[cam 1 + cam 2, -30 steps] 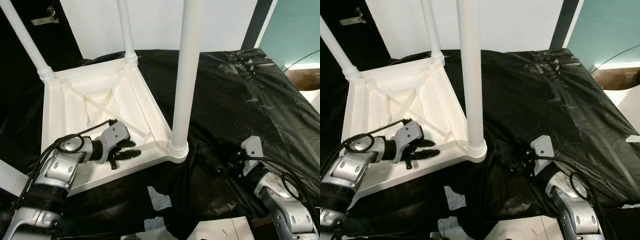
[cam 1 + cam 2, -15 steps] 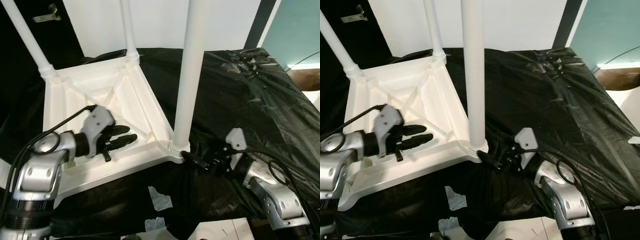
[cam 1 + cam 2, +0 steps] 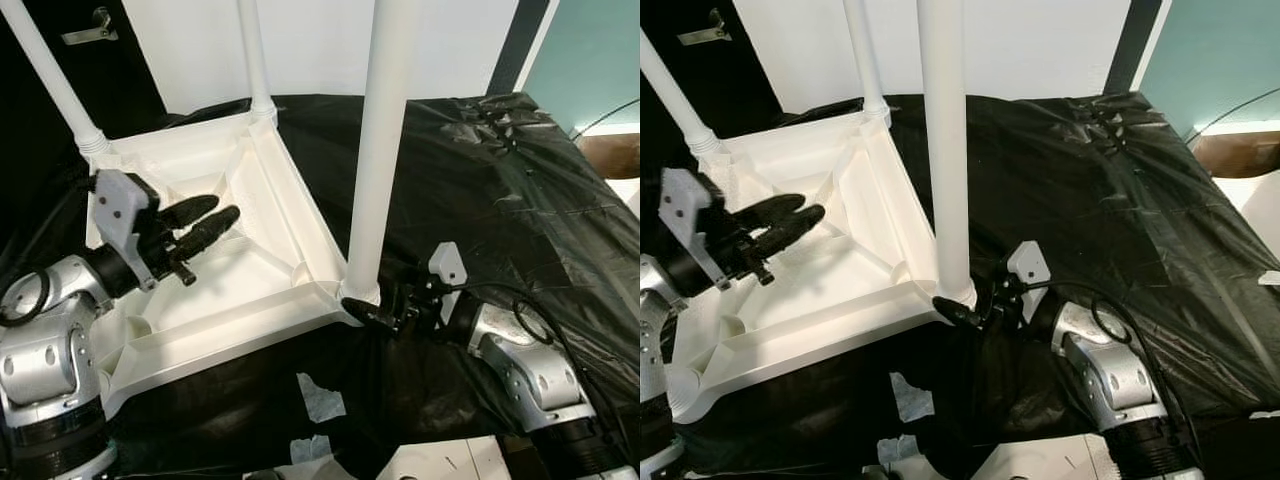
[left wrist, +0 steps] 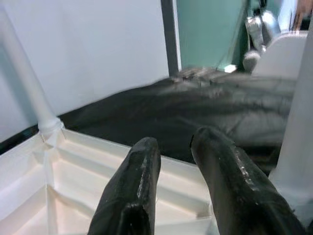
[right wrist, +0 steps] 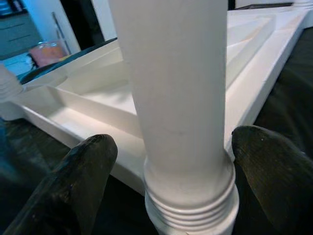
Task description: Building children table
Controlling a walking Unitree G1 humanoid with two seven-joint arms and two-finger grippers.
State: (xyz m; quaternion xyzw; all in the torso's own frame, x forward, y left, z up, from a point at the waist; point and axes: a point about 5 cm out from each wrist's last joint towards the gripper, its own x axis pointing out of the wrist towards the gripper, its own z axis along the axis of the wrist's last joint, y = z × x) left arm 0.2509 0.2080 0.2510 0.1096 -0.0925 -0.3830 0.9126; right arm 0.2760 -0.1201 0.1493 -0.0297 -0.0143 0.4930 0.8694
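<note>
The white plastic children's table (image 3: 230, 322) lies upside down on a black sheet. Four white legs stand up from its corners: a near one (image 3: 382, 150), a back one (image 3: 252, 55), a far-left one (image 3: 48, 72) and a near-left one mostly hidden by my left arm. My left gripper (image 3: 220, 209) hovers above the ribbed underside, open a little, with nothing between its fingers (image 4: 139, 171). My right gripper (image 5: 181, 161) sits low at the base of the near leg (image 5: 171, 88), open. One finger (image 5: 88, 166) is on each side of the threaded collar, with a gap to the leg.
The black plastic sheet (image 3: 500, 200) covers the work surface and is wrinkled on the right. Pale tape scraps (image 3: 318, 395) lie near the front edge. A white wall is behind, a teal wall (image 3: 590, 50) at the right, and a dark door with a handle (image 3: 88, 30) at the far left.
My left gripper has lifted off the table's underside and drawn back to the left. My right gripper has slid left across the sheet up to the near leg's base.
</note>
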